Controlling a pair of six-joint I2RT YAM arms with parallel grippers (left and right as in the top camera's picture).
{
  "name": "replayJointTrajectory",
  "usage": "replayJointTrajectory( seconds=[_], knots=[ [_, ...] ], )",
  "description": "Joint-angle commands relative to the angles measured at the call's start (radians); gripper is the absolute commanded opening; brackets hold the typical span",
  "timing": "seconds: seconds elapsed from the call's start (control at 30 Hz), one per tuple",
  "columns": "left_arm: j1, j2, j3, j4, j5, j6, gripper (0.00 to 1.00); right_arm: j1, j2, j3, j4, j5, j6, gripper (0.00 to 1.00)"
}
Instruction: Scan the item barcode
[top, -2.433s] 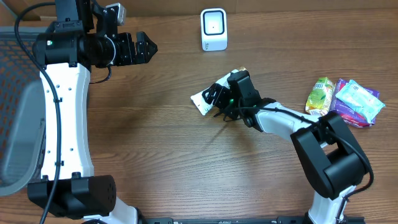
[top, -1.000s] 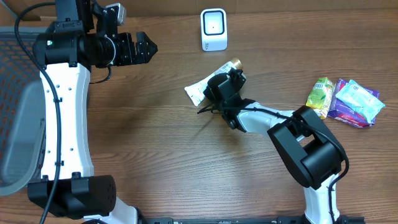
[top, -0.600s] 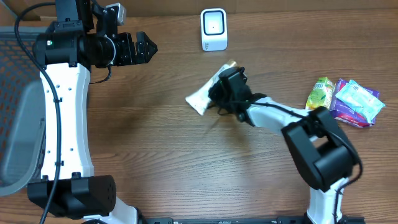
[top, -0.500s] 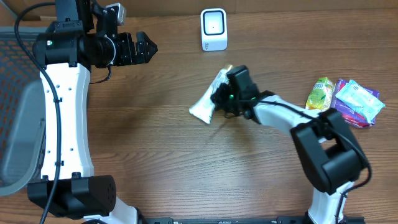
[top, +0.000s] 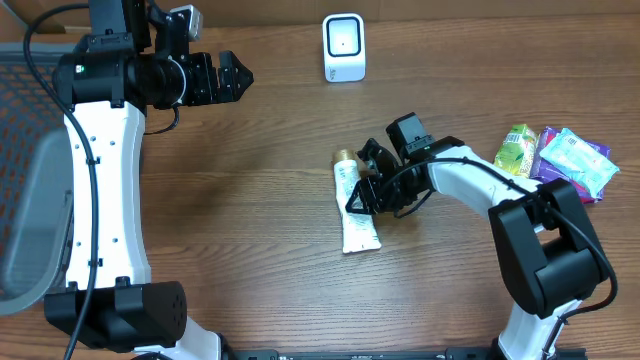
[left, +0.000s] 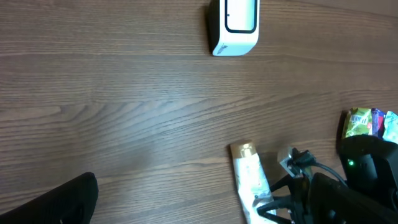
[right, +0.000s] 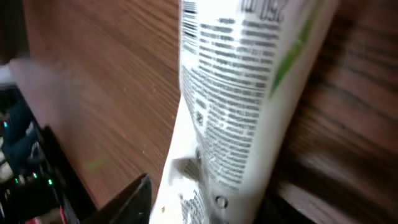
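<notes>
We are counting one white scanner (top: 344, 47), one white tube (top: 358, 232) with a gold cap, and three snack packets (top: 556, 160) overlapping in a heap, all on the wooden table (top: 250, 220). The tube is lying flat well in front of the scanner, its capped end pointing towards it. The packets are sitting to the scanner's right and nearer the robot. The right arm is reaching in low from that side, its right gripper (top: 362, 188) standing with jaws apart across the tube's middle; we cannot tell whether a finger is touching it. The left arm is hanging raised, well left of the scanner, the left gripper (top: 243, 76) spread wide and empty.
</notes>
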Motion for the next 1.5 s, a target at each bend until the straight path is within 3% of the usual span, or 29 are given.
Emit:
replayJointTrajectory(
  seconds=[0.0, 0.13, 0.27, 0.47, 0.67, 0.8, 0.9, 1.07, 1.2, 1.47],
  knots=[
    [-0.013, 0.003, 0.000, 0.001, 0.000, -0.006, 1.00, -0.051, -0.017, 0.023, -0.017, -0.114, -0.050, 0.50],
    [-0.013, 0.003, 0.000, 0.001, 0.000, -0.006, 0.99, -0.082, -0.017, 0.021, -0.117, -0.138, -0.062, 0.50],
    [-0.013, 0.003, 0.000, 0.001, 0.000, -0.006, 1.00, -0.078, -0.016, -0.032, -0.100, -0.139, -0.051, 0.51],
    [-0.013, 0.003, 0.000, 0.002, 0.000, -0.006, 1.00, -0.067, -0.014, -0.129, 0.015, -0.130, 0.132, 0.63],
    [-0.013, 0.003, 0.000, 0.001, 0.000, -0.006, 1.00, -0.060, -0.014, -0.167, 0.098, -0.063, 0.358, 0.63],
    [-0.013, 0.003, 0.000, 0.001, 0.000, -0.006, 0.99, -0.058, -0.014, -0.173, 0.131, -0.056, 0.393, 0.45],
    [-0.013, 0.003, 0.000, 0.001, 0.000, -0.006, 0.99, -0.058, -0.014, -0.173, 0.158, -0.061, 0.393, 0.25],
    [-0.013, 0.003, 0.000, 0.001, 0.000, -0.006, 1.00, -0.058, -0.014, -0.173, 0.283, -0.086, 0.397, 0.06],
    [-0.013, 0.003, 0.000, 0.001, 0.000, -0.006, 0.99, -0.059, -0.018, -0.167, 0.369, -0.094, 0.401, 0.04],
    [-0.013, 0.003, 0.000, 0.001, 0.000, -0.006, 0.99, -0.072, -0.127, -0.151, 0.331, -0.003, 0.358, 0.04]
  ],
)
